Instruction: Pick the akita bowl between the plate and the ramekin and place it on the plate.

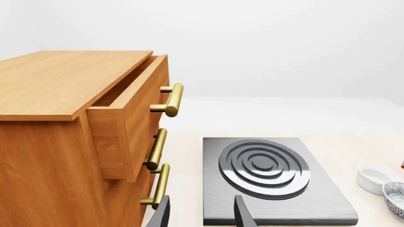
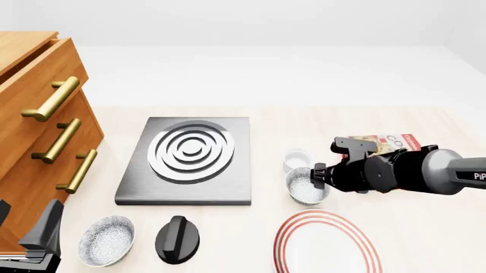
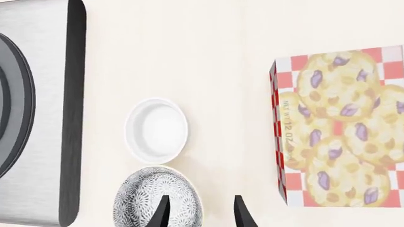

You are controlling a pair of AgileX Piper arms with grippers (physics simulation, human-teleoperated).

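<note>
You hung the right tool (image 3: 200,210), fingers spread, straddling the akita bowl (image 2: 306,186) rim for a grip

I saw a white bowl (image 2: 307,186) flecked grey-black, a plain white cup (image 2: 297,160), a white plate (image 2: 326,243) ringed red, a red-checked cookie box (image 3: 341,127), and a pale tabletop (image 2: 425,227).

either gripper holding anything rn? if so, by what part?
Nothing held. Right gripper is open, straddling the near rim of the speckled bowl beside the ramekin, not closed. Left gripper is open by the drawers.
</note>
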